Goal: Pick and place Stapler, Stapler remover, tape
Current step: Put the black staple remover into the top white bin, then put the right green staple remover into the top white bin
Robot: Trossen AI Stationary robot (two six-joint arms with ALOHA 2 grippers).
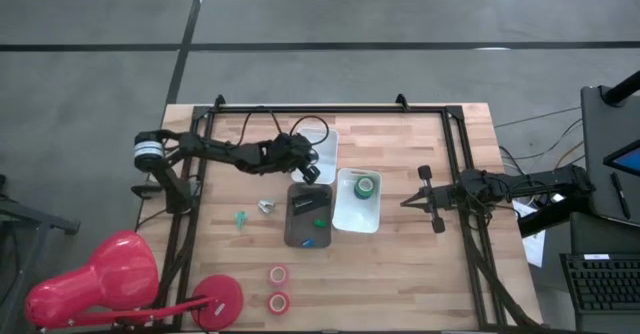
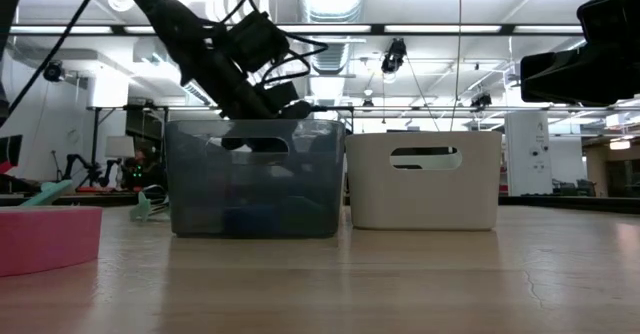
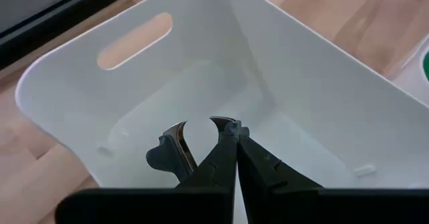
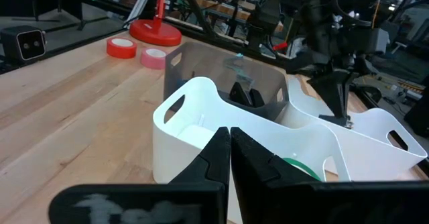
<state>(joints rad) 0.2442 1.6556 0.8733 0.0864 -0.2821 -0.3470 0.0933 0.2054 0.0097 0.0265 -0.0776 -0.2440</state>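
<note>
Left gripper (image 3: 228, 127), fingers closed on a staple remover (image 3: 175, 153), hangs over the white tray (image 1: 325, 144): the placing step; next, release inside. Right gripper (image 1: 424, 202) waits shut. Green tape (image 1: 366, 185) lies in the neighbouring tray; two red rolls (image 1: 278, 287) remain near the table's front edge, unobstructed

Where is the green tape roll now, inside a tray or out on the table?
Inside. In the high view, the green tape roll lies within the walls of a white tray.
</note>
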